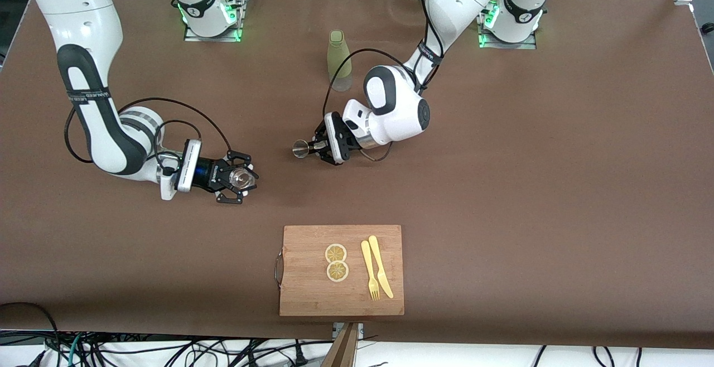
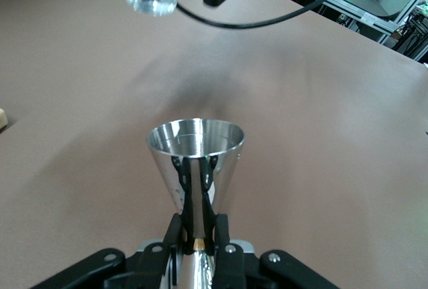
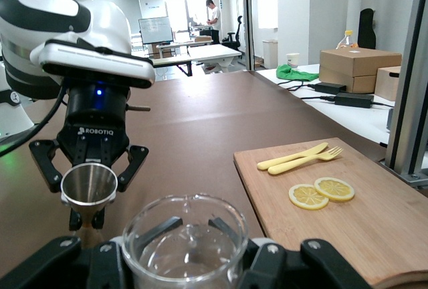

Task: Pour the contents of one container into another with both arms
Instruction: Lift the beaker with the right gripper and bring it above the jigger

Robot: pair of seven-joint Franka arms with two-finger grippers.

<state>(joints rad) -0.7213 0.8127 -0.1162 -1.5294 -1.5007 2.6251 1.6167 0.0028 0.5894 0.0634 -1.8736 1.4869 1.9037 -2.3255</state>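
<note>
My left gripper (image 1: pixel 319 147) is shut on the narrow waist of the silvery jigger (image 1: pixel 302 148), above the middle of the table. The jigger is roughly upright, its open cone (image 2: pixel 195 162) turned up and tilted somewhat toward the right arm's end. In the left wrist view the black fingers (image 2: pixel 175 230) pinch its waist. My right gripper (image 1: pixel 241 179) is shut around the small clear glass cup (image 1: pixel 241 177), which stands upright with its mouth up. In the right wrist view the cup (image 3: pixel 185 245) fills the foreground and the jigger (image 3: pixel 89 185) hangs a short way off, apart from it.
A tall olive-green bottle (image 1: pixel 339 60) stands farther from the front camera than the jigger. A wooden cutting board (image 1: pixel 301 294) lies near the table's front edge with two lemon slices (image 1: pixel 336 262) and a yellow fork and knife (image 1: pixel 375 266) on it.
</note>
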